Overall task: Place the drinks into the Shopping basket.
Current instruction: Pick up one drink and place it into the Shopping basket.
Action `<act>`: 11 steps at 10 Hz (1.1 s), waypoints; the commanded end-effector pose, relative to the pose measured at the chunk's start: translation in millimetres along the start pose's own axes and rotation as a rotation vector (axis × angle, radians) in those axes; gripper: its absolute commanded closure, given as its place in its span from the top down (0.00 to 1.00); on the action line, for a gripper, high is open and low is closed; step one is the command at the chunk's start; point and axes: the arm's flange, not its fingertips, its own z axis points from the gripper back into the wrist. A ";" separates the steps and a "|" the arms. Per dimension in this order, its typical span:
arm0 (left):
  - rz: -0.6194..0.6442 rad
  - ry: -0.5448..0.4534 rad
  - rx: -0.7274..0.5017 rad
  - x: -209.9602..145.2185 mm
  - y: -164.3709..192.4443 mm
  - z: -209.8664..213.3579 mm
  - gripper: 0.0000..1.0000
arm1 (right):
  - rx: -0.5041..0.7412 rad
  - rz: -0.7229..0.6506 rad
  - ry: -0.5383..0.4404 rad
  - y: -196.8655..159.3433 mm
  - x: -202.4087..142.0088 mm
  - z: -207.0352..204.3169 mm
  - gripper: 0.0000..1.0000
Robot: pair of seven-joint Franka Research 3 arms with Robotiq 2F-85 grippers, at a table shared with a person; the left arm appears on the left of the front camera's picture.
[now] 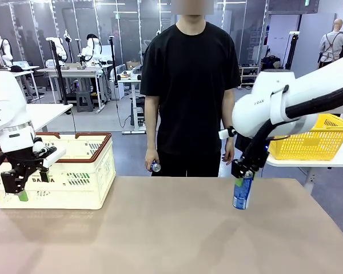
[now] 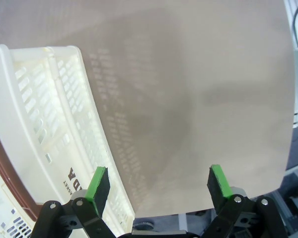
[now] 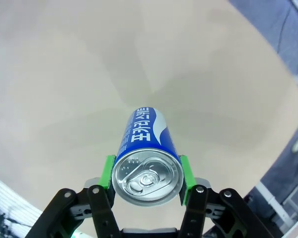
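Now | right end effector (image 3: 145, 184): we hold slim blue metal can (image 3: 145, 141) upright, ready for carrying | left end effector (image 2: 159, 182): wide, free.

My left end effector (image 2: 160, 184) hangs over the tan surface (image 2: 198, 89), jaws wide apart, nothing btwn the green pads (image 2: 99, 182). Shopping basket (image 2: 44, 124) at pic left: cream slotted wall, brown rim in lower-left corner, part of dark lettering visible, sideways. One pad overlaps basket wall, other is over bare surface. Slot-shaped light patches on surface beside basket.
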 end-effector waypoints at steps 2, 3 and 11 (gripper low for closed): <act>0.007 0.002 -0.002 0.2 -2.9 2.7 1.00 | -0.033 0.118 -0.023 45.8 37.1 30.1 0.23; 0.007 0.002 -0.002 0.2 -2.9 2.7 1.00 | -0.034 0.166 -0.025 65.5 47.7 35.7 0.23; 0.007 0.002 -0.002 0.2 -2.9 2.7 1.00 | -0.057 0.395 0.010 162.8 72.4 -10.4 0.23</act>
